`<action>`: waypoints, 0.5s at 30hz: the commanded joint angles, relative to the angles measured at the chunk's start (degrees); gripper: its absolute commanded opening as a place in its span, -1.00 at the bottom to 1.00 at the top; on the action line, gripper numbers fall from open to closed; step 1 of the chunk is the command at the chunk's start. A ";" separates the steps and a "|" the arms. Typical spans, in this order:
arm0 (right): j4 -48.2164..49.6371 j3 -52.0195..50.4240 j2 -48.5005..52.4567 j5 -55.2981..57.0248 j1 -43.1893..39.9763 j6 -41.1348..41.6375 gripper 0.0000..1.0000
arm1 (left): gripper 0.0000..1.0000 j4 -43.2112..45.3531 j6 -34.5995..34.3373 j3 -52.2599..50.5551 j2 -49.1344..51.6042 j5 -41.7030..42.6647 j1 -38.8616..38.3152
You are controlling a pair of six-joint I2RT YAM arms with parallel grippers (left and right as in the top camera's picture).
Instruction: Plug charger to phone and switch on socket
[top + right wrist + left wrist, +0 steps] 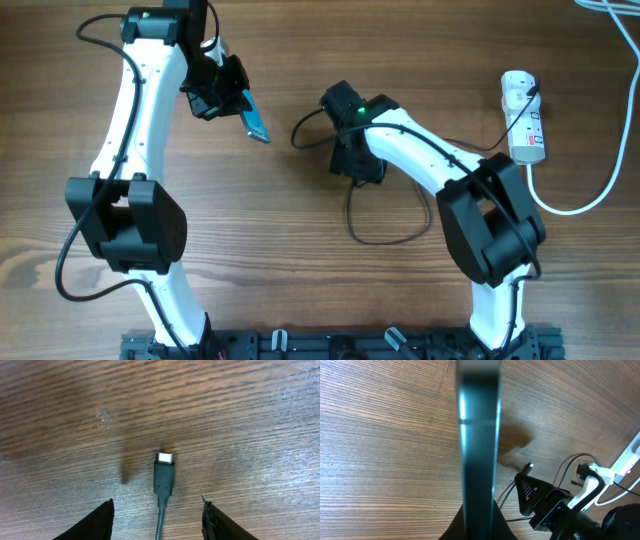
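Observation:
My left gripper (222,92) is shut on the phone (258,122) and holds it tilted above the table at the back left. In the left wrist view the phone (479,445) shows edge-on, rising from the fingers (479,527). My right gripper (355,165) is low over the table's middle. It is open (157,507), with the charger's black plug tip (164,474) lying on the wood between the fingers, touched by neither. The thin black charger cable (385,242) loops on the table in front of the right arm. The white socket (523,118) lies at the back right.
A thicker white cable (600,195) curves from the socket's near end out toward the table's right edge. In the left wrist view my right arm (555,507) and the socket (627,457) show at the lower right.

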 commanded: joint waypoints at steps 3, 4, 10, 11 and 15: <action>-0.24 -0.37 1.84 -1.09 -0.07 -1.11 0.03 | -0.92 -0.02 -0.72 0.68 -0.94 -0.09 -0.26; -0.33 -0.37 1.92 -1.09 -0.07 -0.94 0.00 | -0.92 -0.02 -0.72 0.68 -0.94 -0.09 -0.28; -0.50 -0.37 4.02 -1.11 -0.07 -0.52 -0.03 | -0.92 -0.02 -0.72 0.68 -0.94 -0.09 -0.26; -0.52 -0.37 4.24 -1.42 -0.07 -0.57 -0.03 | -0.92 -0.02 -0.72 0.68 -0.94 -0.09 -0.26; -0.50 -0.37 4.28 -1.99 0.00 -0.57 -0.04 | -0.92 0.00 -0.72 0.68 -0.94 -0.09 -0.26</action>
